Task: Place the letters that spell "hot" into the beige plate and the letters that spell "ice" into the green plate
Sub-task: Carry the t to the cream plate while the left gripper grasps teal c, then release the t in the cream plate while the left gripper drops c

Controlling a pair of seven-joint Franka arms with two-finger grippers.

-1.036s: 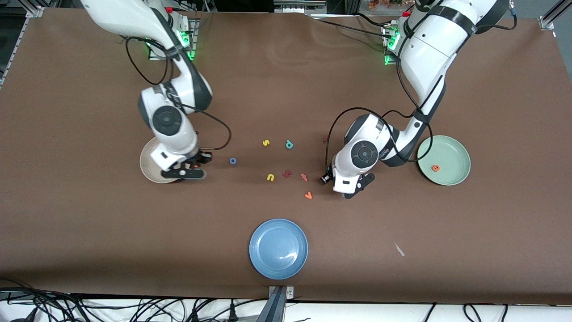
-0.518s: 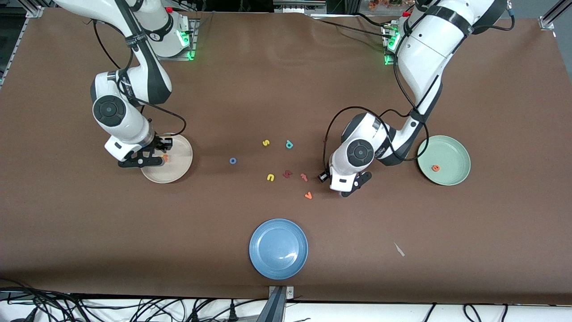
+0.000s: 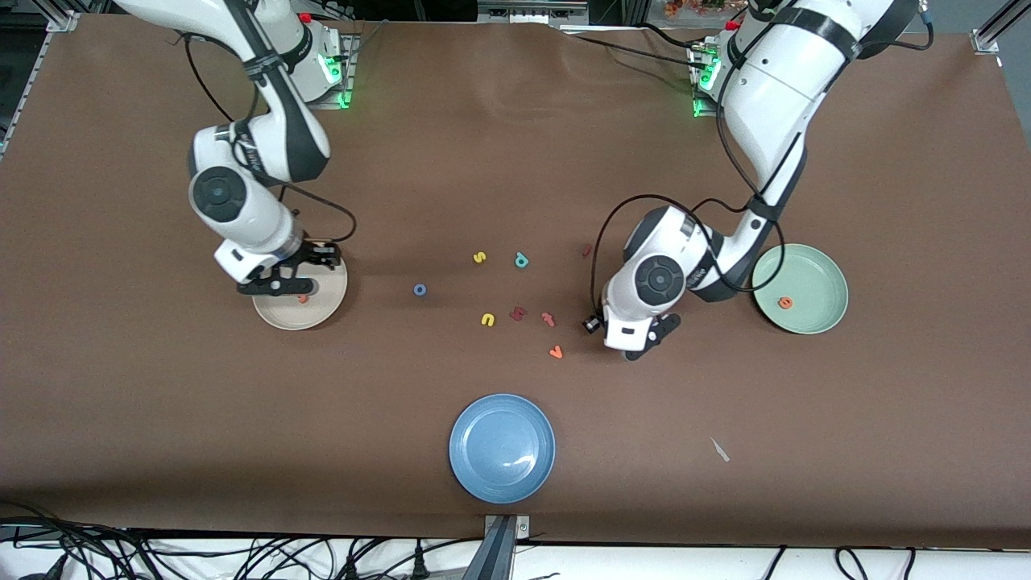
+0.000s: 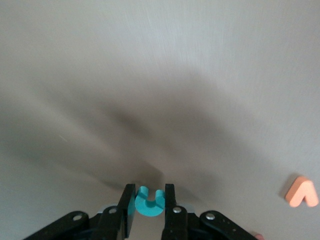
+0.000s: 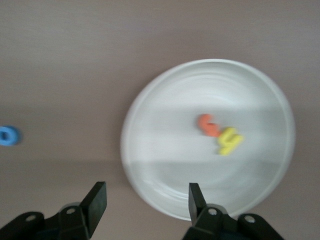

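Left wrist view alone: teal c (image 4: 149, 201) pinched in left hand (image 4: 150, 210); right hand (image 5: 145, 200) open, empty.

Front view bright, even overhead light; brown table (image 3: 515, 161) matte, soft short shadows under both arms. Glossy highlight on blue plate (image 3: 502, 448); green LEDs glow at arm bases. Left wrist view sharp, table washed pale grey, dark shadow fan ahead of jaws. Right wrist view soft, beige plate (image 5: 150, 165) banded by pale sheen, letters in it fuzzy
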